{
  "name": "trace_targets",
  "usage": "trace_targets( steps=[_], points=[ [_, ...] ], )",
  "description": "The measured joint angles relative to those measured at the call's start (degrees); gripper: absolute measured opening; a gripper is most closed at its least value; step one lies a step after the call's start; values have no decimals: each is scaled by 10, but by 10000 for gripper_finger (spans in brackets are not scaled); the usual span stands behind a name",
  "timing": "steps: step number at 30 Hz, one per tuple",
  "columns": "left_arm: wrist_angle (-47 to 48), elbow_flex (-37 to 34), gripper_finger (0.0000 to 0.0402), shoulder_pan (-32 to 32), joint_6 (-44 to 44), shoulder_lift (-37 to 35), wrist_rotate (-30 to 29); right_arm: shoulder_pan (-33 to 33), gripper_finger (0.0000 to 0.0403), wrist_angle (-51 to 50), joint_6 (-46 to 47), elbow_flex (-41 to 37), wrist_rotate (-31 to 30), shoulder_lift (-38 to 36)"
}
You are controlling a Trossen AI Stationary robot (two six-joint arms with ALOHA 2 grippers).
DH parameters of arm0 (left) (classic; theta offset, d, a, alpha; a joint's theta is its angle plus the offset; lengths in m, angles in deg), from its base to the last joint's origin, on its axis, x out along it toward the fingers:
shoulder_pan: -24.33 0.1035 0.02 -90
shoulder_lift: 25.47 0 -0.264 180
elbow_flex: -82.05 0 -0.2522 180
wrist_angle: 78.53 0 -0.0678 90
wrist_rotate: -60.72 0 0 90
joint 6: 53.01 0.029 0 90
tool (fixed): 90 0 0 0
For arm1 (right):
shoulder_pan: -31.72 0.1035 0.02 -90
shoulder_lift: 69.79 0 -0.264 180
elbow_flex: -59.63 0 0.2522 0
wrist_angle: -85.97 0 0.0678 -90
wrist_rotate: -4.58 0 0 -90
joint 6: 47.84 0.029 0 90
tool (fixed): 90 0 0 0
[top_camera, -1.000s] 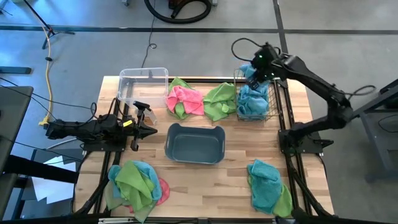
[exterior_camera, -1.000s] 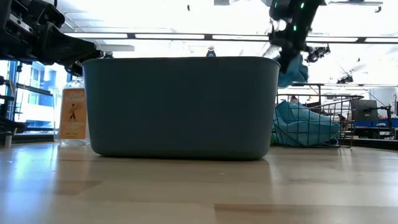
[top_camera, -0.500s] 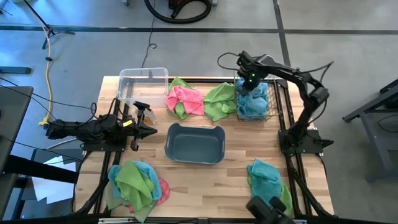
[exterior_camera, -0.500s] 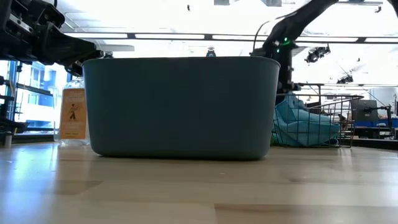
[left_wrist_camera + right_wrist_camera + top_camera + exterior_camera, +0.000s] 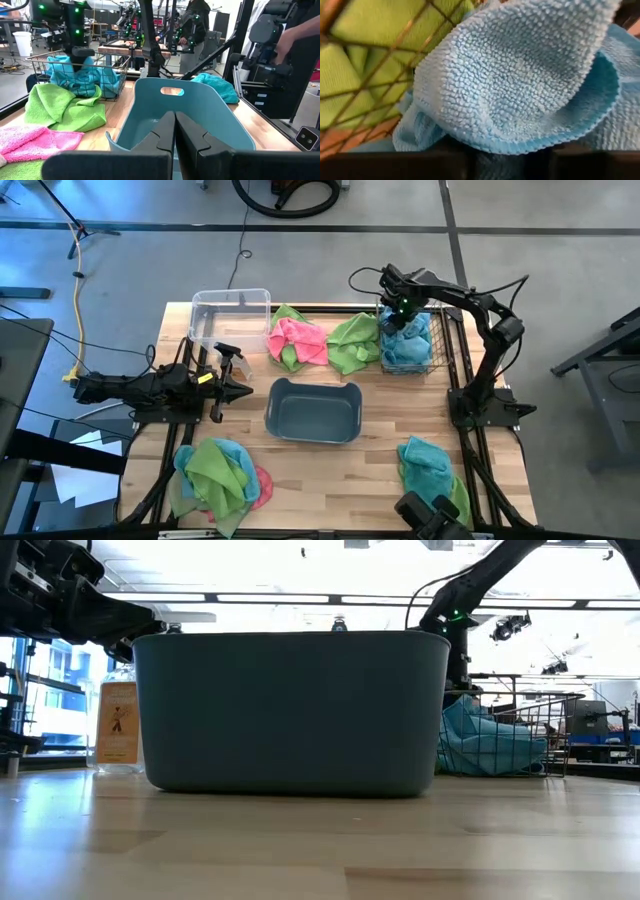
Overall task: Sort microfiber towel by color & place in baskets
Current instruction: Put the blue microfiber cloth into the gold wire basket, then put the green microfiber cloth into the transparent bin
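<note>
R gripper now down in wire basket at 1 o'clock, was above w/ blue towel. Fingers: opening, but can't tell if towel is released, so drop unconfirmed. L gripper pressed together, idle at 9.

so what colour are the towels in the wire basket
Light blue towels, clearest in the right wrist view.

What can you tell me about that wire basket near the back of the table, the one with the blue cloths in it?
The wire basket is a small rectangular container of dark thin metal mesh, standing upright at the table's far right corner. Blue towels are piled inside, bulging near its rim. The right gripper is lowered into its left end, over the blue cloth. A green towel lies on the table against its left side. Seen level, its open grid shows the towels through it.
</note>
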Motion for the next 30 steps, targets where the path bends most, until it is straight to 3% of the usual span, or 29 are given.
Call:
trace_targets(
  steps=[6, 11, 23, 30],
  points=[
    [0, 0, 0, 0, 0, 0, 0, 6, 219, -27, -46, 0, -20, -21],
    [0, 0, 0, 0, 0, 0, 0, 10, 266, -34, -46, 0, -69, -64],
    [0, 0, 0, 0, 0, 0, 0, 8, 280, -53, -15, 0, -10, -178],
    [0, 0, 0, 0, 0, 0, 0, 9, 280, -12, 11, 0, 74, -270]
  ],
)
